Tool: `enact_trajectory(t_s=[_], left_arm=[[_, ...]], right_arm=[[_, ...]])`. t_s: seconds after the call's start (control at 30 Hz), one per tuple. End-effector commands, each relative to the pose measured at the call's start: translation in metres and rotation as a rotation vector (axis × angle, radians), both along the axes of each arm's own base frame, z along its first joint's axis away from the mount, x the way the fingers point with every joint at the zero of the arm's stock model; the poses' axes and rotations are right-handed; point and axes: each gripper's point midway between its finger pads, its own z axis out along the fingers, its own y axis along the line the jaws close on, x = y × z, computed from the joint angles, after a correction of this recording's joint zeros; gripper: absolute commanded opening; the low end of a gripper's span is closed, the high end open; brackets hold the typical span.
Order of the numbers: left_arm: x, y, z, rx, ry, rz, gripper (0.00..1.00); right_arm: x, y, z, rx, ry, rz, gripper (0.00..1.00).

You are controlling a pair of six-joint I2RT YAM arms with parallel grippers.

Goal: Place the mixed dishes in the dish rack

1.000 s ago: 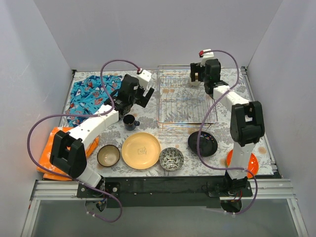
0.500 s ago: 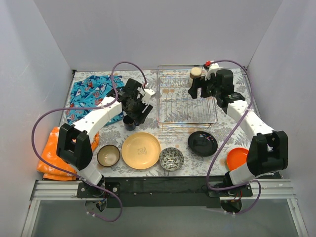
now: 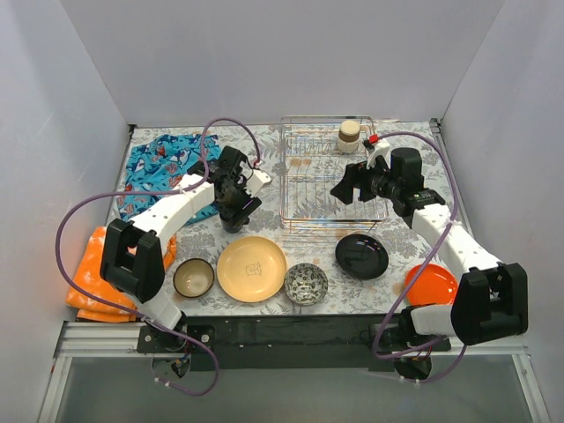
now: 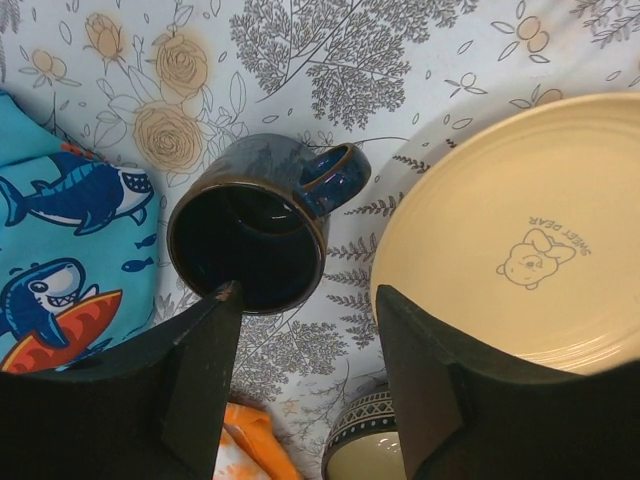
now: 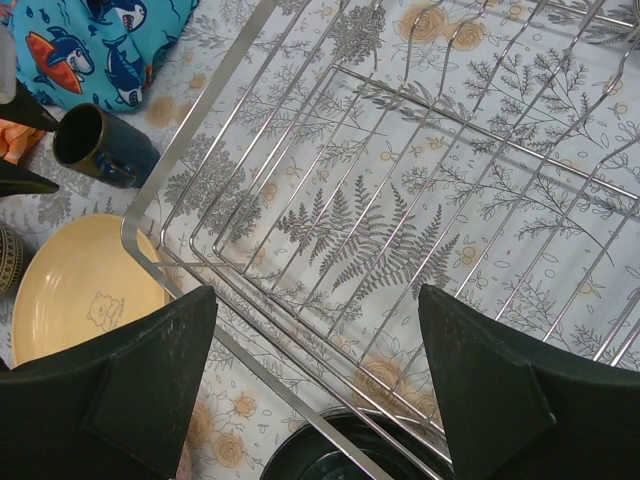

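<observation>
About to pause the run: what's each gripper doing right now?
Left gripper: open, over the dark blue mug, nothing held.
Right gripper: open, empty, above the dish rack.

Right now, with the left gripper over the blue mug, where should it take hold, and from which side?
Probably the wall of the mug, from straight above: it stands upright with its mouth open, so one finger can drop inside and one outside. Pick the side away from the handle, which juts out on the yellow plate's side. The left gripper is open above it.
</observation>
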Motion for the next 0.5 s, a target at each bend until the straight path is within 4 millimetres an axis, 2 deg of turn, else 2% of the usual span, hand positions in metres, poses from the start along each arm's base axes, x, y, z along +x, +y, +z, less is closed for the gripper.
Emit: enact_trajectory(t_s=[0.0,0.2,0.3,0.33,0.43,0.47], left_arm=[[0.007,0.009,-0.011,0.024,-0.007,0.021,0.52],[0.006,-0.002,-0.023,-0.016,0.061,0.034,0.41],[0.002,-0.002,-0.025,-0.016,0.078,0.031,0.31],[0.002,-0.002,-0.024,-0.017,0.075,0.032,0.24],[-0.003,-0.001,-0.021,-0.016,0.087,0.031,0.14],[-0.004,0.001,-0.020,-0.014,0.086,0.032,0.05]], right_arm=[[-0.003,0.002,0.019,0.022,-0.058,0.009,0.88],[-0.006,-0.003,0.015,0.003,-0.047,-0.007,0.88],[-0.005,-0.002,0.015,0.009,-0.040,-0.002,0.87],[-0.004,-0.001,0.016,0.015,-0.037,-0.002,0.87],[0.001,0.001,0.019,0.025,-0.029,-0.004,0.87],[0.002,0.003,0.016,0.032,-0.010,-0.004,0.87]])
